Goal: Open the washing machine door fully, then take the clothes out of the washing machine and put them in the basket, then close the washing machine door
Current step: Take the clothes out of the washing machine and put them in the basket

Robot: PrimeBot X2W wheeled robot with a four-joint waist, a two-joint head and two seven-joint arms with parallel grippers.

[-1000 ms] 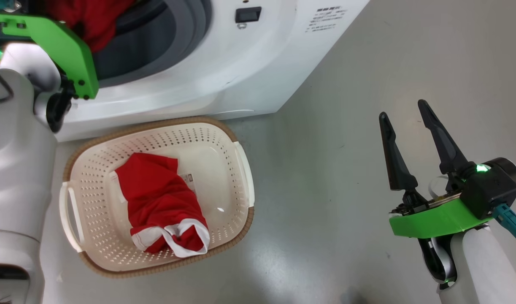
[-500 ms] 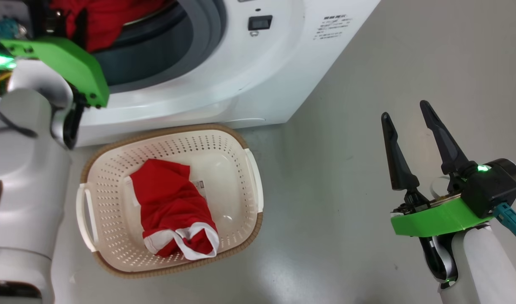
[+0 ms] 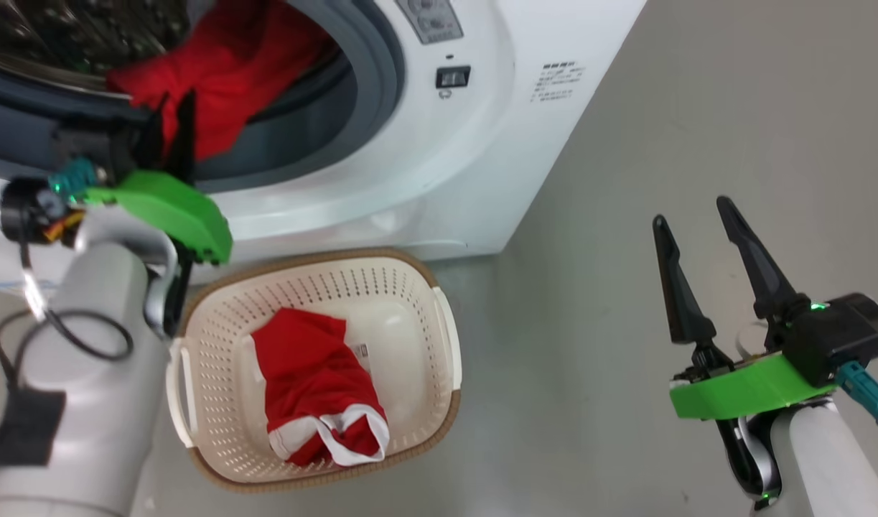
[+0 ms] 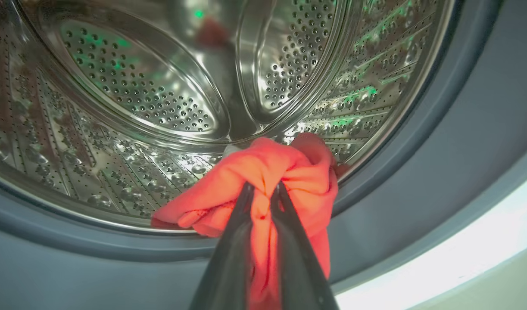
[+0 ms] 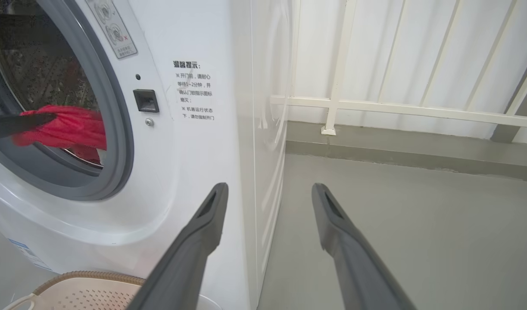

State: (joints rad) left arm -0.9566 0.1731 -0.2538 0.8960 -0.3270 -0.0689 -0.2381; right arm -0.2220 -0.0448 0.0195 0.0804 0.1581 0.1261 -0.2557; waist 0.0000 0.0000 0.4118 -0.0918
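Where the drum (image 4: 138, 94) meets the grey ring (image 4: 418, 172), the left gripper (image 4: 263, 187) is clamped on a bunched red cloth (image 4: 263, 165). Its fingers are almost together, with a fold of fabric squeezed between them.

Left wrist view: the cloth bulges above and to both sides of the fingertips and hangs down between the fingers. It sits at the drum's lower lip, partly over the ring. The drum behind is shiny perforated steel with green glints.

Head view: the left gripper (image 3: 171, 126) reaches into the mouth of the washer (image 3: 439, 179) from the lower left. Its green wrist plate (image 3: 166, 208) is just below the opening. The red cloth (image 3: 230, 64) spreads up and right of the fingers, inside the mouth.

The basket (image 3: 442, 323) stands on the floor (image 3: 589, 359), tight against the washer's front base and below the opening. One red garment (image 3: 316, 388) with white trim lies crumpled in it, running from the middle toward the near rim. A small paper label (image 3: 362, 350) is beside the garment.

The right gripper (image 3: 690, 210) is spread wide and holds nothing. It hangs over bare floor, well right of the basket.

Right wrist view: the right gripper (image 5: 268, 187) frames the washer's front right corner. A latch (image 5: 145, 100) and printed label (image 5: 196, 90) are on the front panel, and a white railing (image 5: 397, 107) stands behind. At the left edge a dark finger lies against the red cloth (image 5: 65, 125).
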